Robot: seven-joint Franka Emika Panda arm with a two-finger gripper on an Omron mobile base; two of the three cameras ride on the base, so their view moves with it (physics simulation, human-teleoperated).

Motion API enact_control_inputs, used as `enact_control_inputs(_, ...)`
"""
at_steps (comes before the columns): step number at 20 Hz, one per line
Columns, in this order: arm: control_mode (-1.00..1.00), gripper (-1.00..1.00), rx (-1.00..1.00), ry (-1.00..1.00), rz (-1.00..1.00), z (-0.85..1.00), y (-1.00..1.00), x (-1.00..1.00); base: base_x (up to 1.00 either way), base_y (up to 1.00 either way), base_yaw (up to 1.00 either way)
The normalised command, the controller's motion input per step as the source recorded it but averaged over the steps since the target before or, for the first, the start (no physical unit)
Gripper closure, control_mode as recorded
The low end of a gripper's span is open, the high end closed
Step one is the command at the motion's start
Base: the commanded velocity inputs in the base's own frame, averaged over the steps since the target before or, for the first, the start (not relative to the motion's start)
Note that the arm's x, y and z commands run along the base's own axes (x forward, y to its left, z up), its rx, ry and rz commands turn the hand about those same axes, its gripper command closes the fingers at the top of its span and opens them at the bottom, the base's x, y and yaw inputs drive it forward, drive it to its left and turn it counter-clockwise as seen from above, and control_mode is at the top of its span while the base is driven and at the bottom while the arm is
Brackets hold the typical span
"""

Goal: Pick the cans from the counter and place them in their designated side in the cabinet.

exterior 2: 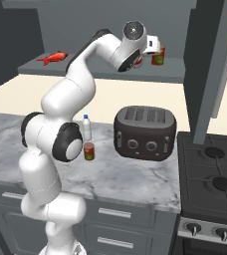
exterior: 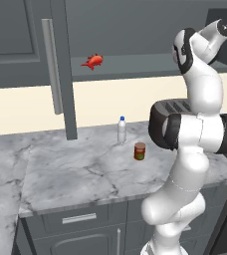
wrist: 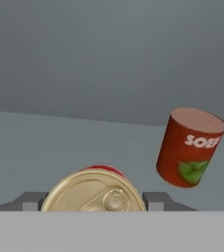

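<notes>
Holding a can with a gold pull-tab lid [wrist: 95,192] between its fingers [wrist: 33,201], which are clamped on its sides, the gripper [exterior 2: 144,54] is up at the cabinet shelf [exterior 2: 105,72] on its right side. Just beside it on that shelf stands a dark red can with a green patch [wrist: 191,147], seeming a little tilted in the hand view. Another small red can with green on its label [exterior: 140,151] stands on the bench [exterior: 85,174] near the clear bottle with a blue cap [exterior: 121,130].

To finish well, I would lower the held can until its base sits flat on the shelf, keep it clear of its neighbour, and only then part the fingers. Farther out, a red fish-like object [exterior: 93,61] lies on the shelf's left side, and a dark toaster [exterior 2: 145,132] sits below.
</notes>
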Motion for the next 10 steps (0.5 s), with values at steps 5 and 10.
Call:
enact_control_inputs(5,-1.00,1.00,0.00,0.03,0.00,-0.14,0.00,0.26,0.00,0.00,0.00)
enact_control_inputs(10,-1.00,-1.00,0.00,0.00,0.00,-0.16,0.00,0.24,0.00,0.00,0.00)
